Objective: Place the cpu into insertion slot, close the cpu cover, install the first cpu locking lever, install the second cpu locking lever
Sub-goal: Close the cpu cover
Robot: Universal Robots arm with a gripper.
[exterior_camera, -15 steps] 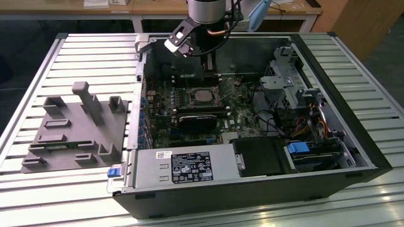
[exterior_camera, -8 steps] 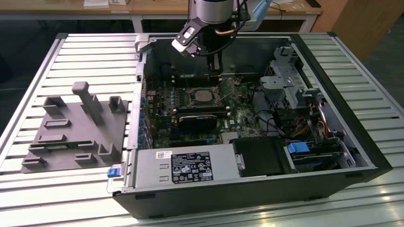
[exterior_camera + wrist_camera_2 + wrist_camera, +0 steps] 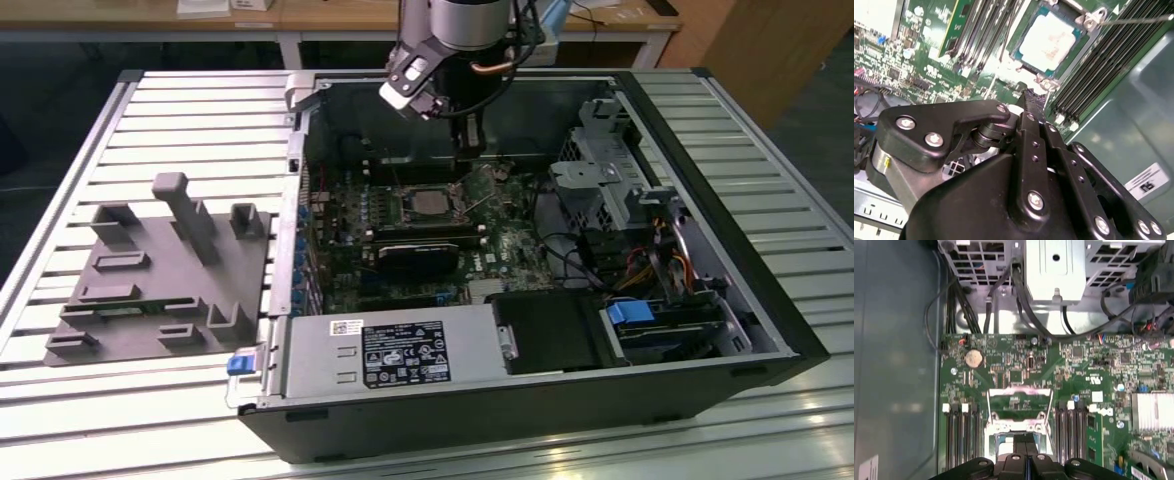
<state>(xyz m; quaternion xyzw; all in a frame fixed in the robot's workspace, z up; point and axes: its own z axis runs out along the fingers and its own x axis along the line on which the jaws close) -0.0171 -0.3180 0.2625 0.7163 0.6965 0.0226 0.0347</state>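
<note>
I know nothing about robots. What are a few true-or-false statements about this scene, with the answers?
1. The cpu lies in the insertion slot. True.
2. The end effector is carrying the cpu. False: it is shut and empty beside the slot, and the cpu lies in the slot.
3. A grey fixture lies at the exterior view's left of the computer case. True.
4. The computer case is closed up. False: it is open, and the green circuit board shows.
</note>
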